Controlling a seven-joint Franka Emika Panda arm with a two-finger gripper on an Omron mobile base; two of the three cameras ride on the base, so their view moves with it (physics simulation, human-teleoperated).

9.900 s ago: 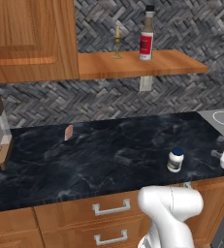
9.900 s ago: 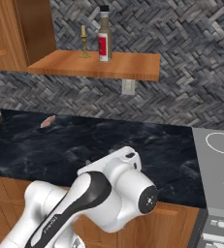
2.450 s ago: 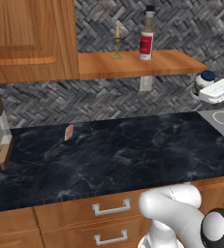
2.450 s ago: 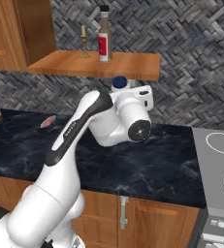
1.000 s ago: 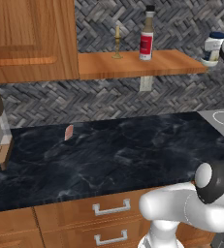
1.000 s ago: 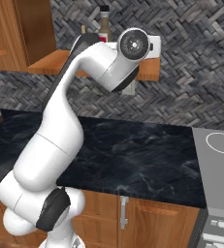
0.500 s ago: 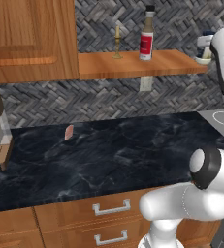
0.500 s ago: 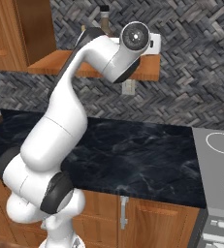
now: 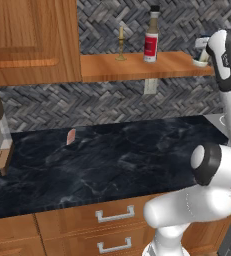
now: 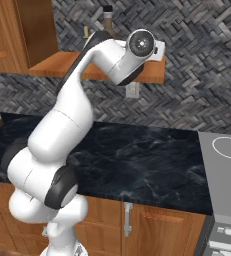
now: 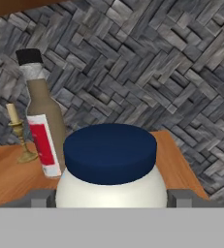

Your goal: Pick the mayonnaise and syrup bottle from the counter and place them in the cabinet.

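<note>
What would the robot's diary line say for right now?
pincer: shut on mayonnaise | place: over right end of cabinet | syrup bottle: upright on cabinet beside candlestick | left: let go of mayonnaise

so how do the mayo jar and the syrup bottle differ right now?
The mayonnaise is squat and white with a broad dark blue lid; the syrup bottle is tall and slim, tan, with a small dark cap and a red-and-white label. The mayonnaise sits between the pincer fingers; the syrup bottle stands free on the cabinet. Both are upright.

Mayo jar close btwn fingertips; syrup bottle, candlestick behind.
</note>
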